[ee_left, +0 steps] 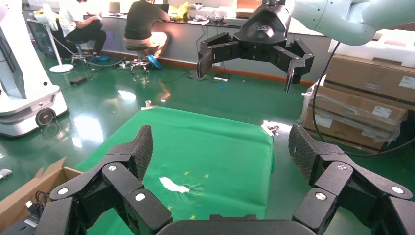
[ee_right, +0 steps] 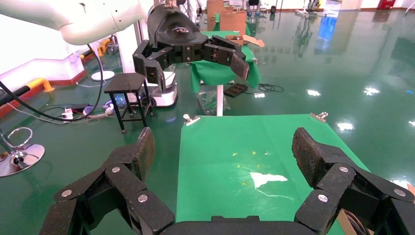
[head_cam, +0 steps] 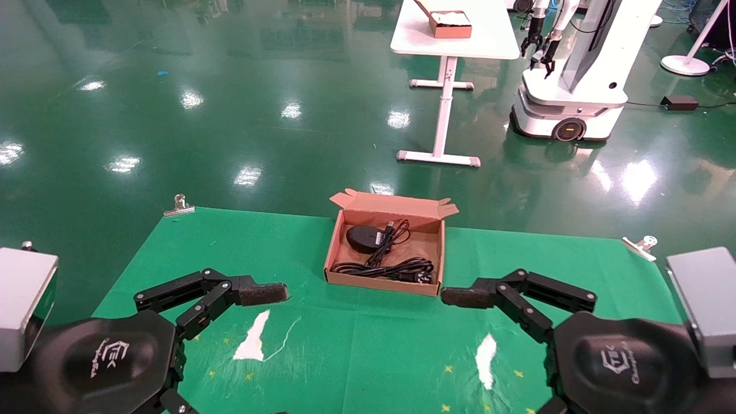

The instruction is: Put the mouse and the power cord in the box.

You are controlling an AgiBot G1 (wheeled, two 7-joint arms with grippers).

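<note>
The brown cardboard box (head_cam: pixel 379 283) sits at the middle of the green table, flaps along its far edge. Inside it, the black mouse (head_cam: pixel 363 237) lies at the far left with its thin cable beside it. The coiled power cord (head_cam: pixel 391 269) lies along the box's near side. My left gripper (ee_left: pixel 220 147) hovers open and empty to the left of the box, one finger (head_cam: pixel 261 293) pointing inward. To the right of the box, my right gripper (ee_right: pixel 222 147) is also open and empty, its finger (head_cam: pixel 466 297) close to the box's near right corner.
Metal clips (head_cam: pixel 179 205) (head_cam: pixel 641 245) hold the green cloth at the far corners. Torn white patches (head_cam: pixel 253 336) (head_cam: pixel 486 352) show in the cloth near me. Beyond the table are a white table with a reddish-brown box (head_cam: pixel 451 24) and another robot (head_cam: pixel 575 86).
</note>
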